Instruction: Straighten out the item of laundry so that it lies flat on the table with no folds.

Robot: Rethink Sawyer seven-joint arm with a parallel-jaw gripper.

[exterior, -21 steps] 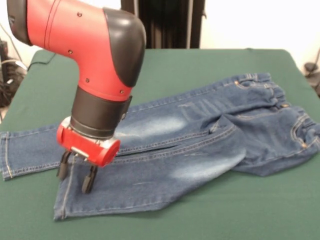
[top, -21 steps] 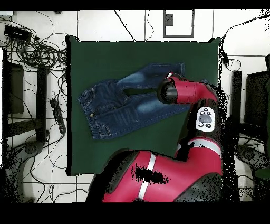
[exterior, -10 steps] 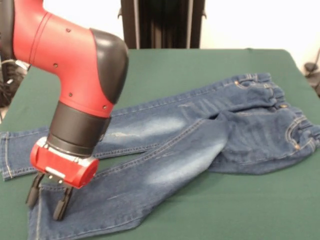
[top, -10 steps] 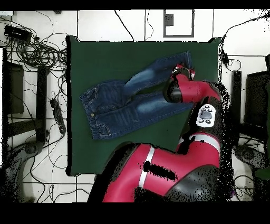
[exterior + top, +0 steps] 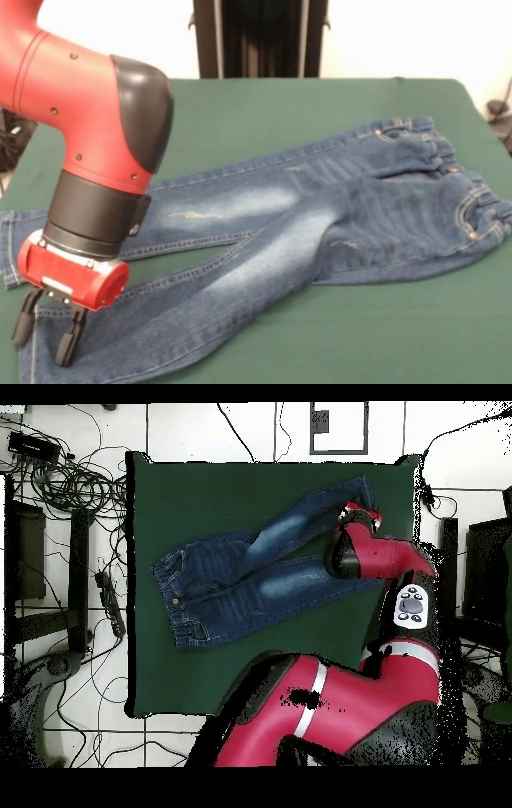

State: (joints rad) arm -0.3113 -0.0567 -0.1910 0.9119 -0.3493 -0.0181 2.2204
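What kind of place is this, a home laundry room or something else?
Most likely a robotics lab, not a home. A red and black robot arm works over jeans on a green cloth-covered table, and the overhead view shows tangled cables on a tiled floor.

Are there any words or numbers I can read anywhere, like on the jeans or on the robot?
No, there are no words or numbers to read in these pictures.
The jeans show only tan stitching and faded patches, no label.
The robot arm is plain red and black; the grey button pad on it has marks too small to read.
The green table has no writing either.
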